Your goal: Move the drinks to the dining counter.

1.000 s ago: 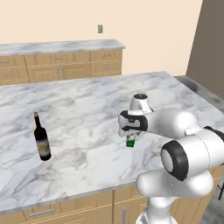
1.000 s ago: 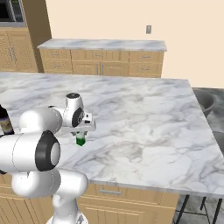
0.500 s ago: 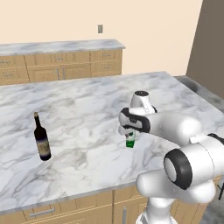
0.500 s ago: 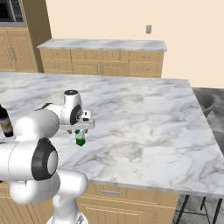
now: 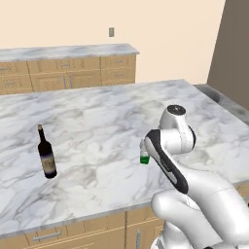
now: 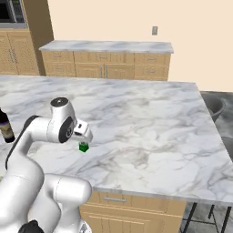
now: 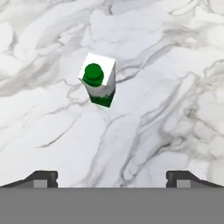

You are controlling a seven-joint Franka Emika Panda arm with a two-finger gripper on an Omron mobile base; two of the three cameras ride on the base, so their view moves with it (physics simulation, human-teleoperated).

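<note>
Hovering my jaws (image 7: 112,177) spread wide and empty, I see the carton (image 7: 99,79) upright on the dining counter (image 5: 107,121) just below them; wine bottle (image 5: 46,154) also delivered, other drinks remain.

Wine bottle (image 6: 5,127) cut by frame edge

Even, bright, flat light all over — no glare on the marble counter (image 5: 97,121). Only faint soft shadows beside the wine bottle (image 5: 46,154) and carton (image 7: 99,80). Edges look slightly soft — coarse rendering, no distortion.
</note>
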